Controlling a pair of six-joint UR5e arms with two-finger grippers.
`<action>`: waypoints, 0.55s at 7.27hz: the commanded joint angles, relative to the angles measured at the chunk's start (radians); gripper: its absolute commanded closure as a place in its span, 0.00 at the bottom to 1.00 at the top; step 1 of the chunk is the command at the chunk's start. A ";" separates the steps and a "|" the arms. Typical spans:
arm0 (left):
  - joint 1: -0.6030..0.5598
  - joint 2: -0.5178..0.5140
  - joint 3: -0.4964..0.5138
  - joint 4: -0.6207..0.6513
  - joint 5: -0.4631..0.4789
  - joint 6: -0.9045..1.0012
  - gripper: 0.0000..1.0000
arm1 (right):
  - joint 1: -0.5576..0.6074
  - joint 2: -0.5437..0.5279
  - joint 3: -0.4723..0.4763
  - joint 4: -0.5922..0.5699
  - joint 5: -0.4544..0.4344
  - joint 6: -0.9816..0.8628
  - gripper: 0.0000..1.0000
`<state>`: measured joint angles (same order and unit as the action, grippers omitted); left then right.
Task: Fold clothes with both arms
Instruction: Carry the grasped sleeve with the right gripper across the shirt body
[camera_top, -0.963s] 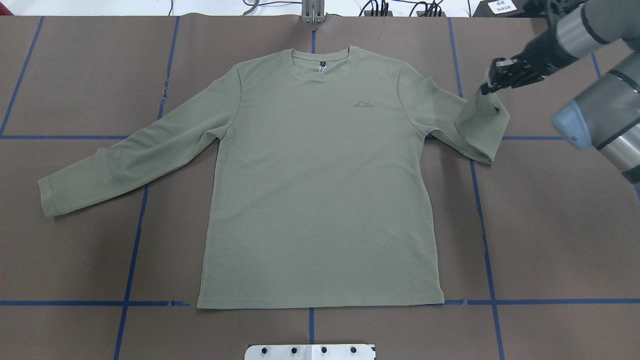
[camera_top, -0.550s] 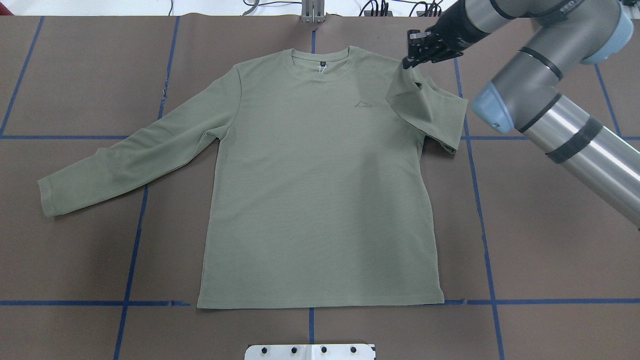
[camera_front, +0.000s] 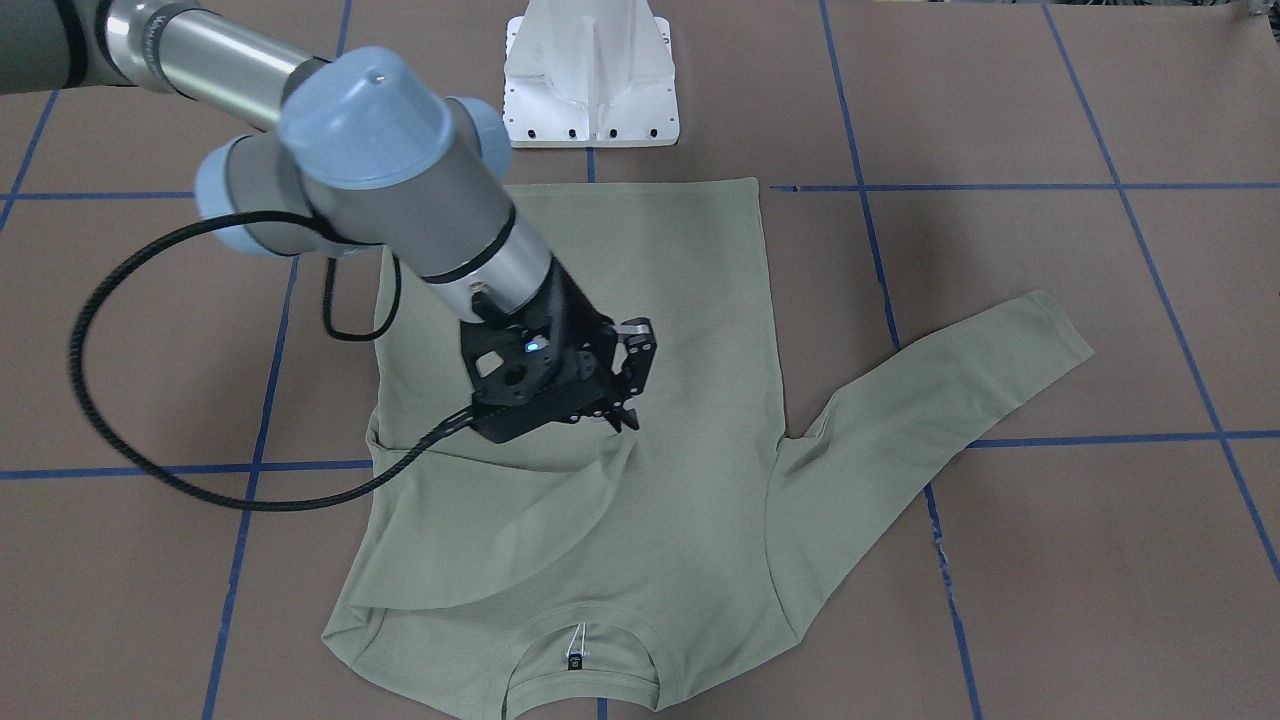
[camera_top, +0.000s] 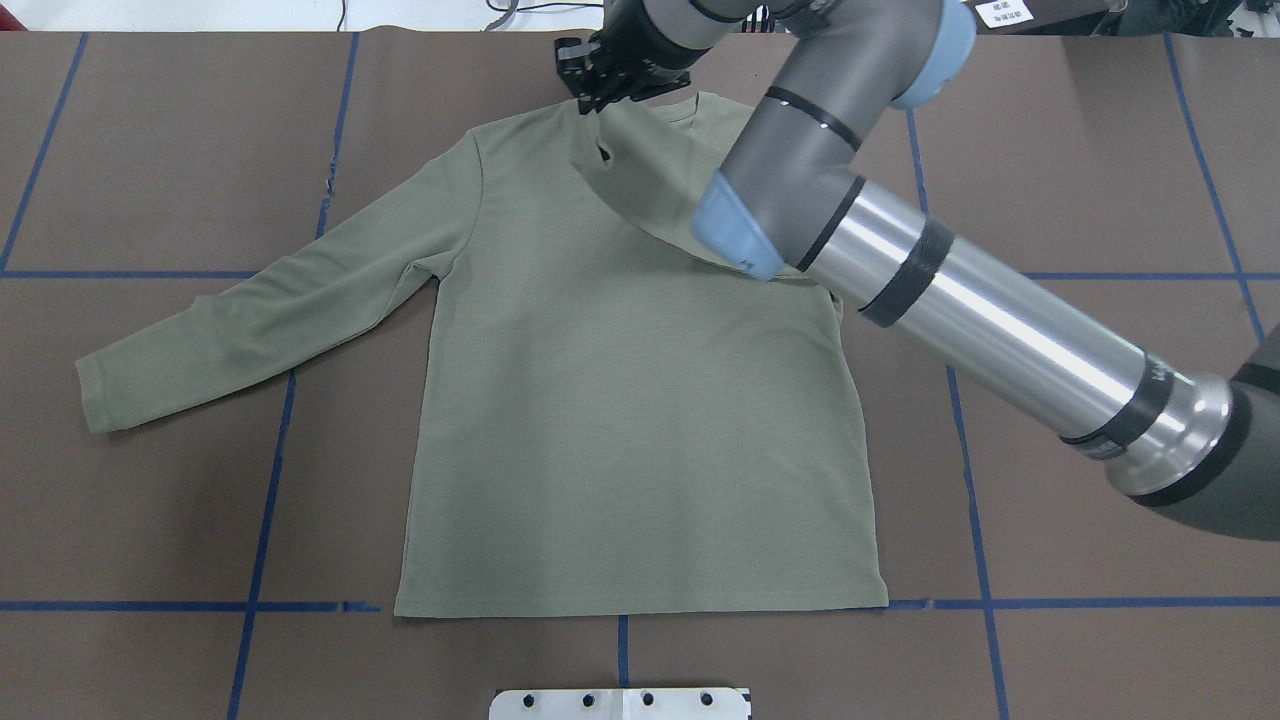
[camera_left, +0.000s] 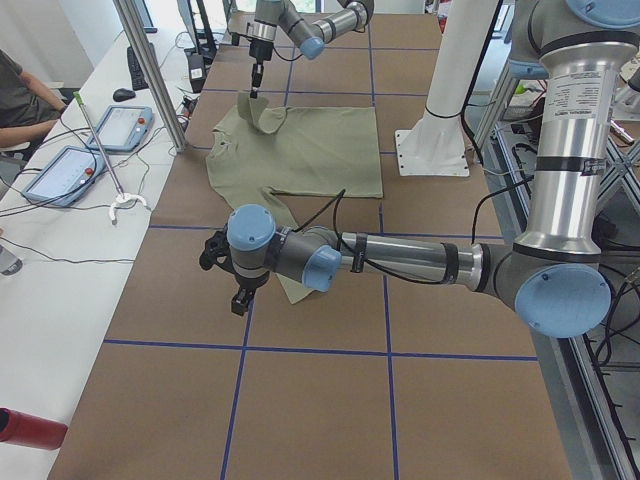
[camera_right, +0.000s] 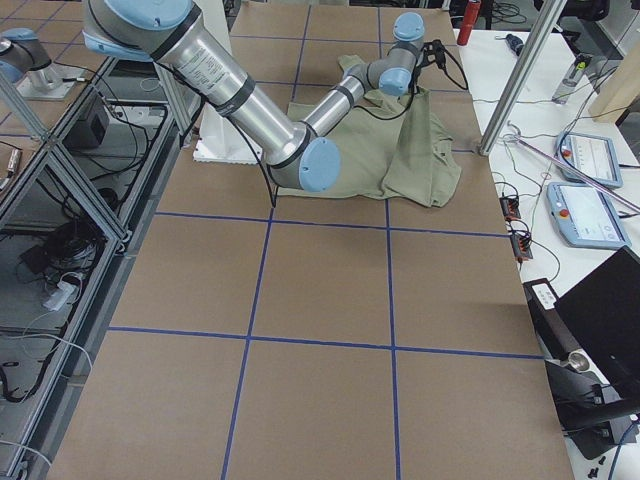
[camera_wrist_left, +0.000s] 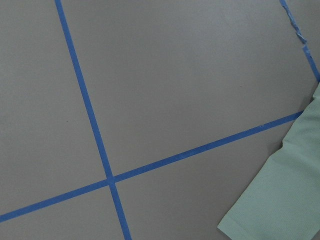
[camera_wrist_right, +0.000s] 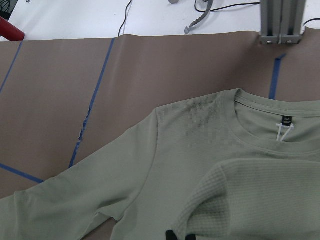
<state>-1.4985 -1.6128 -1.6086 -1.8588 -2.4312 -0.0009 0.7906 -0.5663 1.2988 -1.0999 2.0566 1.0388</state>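
Note:
The sage-green shirt (camera_top: 640, 420) lies flat, front up, neck at the far edge. My right gripper (camera_top: 590, 100) is shut on the cuff of the shirt's right sleeve (camera_front: 500, 530) and holds it raised above the collar area, so the sleeve drapes folded across the chest. In the right wrist view the fingertips (camera_wrist_right: 171, 234) pinch the ribbed cuff (camera_wrist_right: 250, 200) below and left of the neck label (camera_wrist_right: 286, 119). The other sleeve (camera_top: 250, 320) stretches out flat. My left gripper (camera_left: 238, 290) hovers over the table beside that sleeve's cuff (camera_wrist_left: 285, 195); I cannot tell whether it is open or shut.
Blue tape lines (camera_top: 265, 500) grid the brown table cover. The white pedestal base (camera_front: 590, 70) stands at the robot's side of the shirt. A metal post (camera_top: 625, 20) and cables sit at the far edge. A seated person (camera_left: 20, 95) and tablets (camera_left: 120, 125) are beyond it.
My right gripper has carried the sleeve cuff from the shirt's right side leftward over the chest to above the collar, folding the sleeve over the body. The rest of the shirt stays put.

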 joint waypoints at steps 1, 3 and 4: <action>0.000 0.001 0.001 0.001 0.001 -0.002 0.00 | -0.097 0.046 -0.076 -0.006 -0.104 -0.003 1.00; 0.000 0.001 0.001 0.001 0.001 -0.001 0.00 | -0.119 0.061 -0.177 -0.003 -0.111 -0.002 1.00; 0.000 0.001 -0.002 0.001 0.001 -0.002 0.00 | -0.122 0.104 -0.259 0.000 -0.113 -0.003 1.00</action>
<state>-1.4987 -1.6122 -1.6088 -1.8577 -2.4299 -0.0024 0.6776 -0.4996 1.1289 -1.1028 1.9488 1.0365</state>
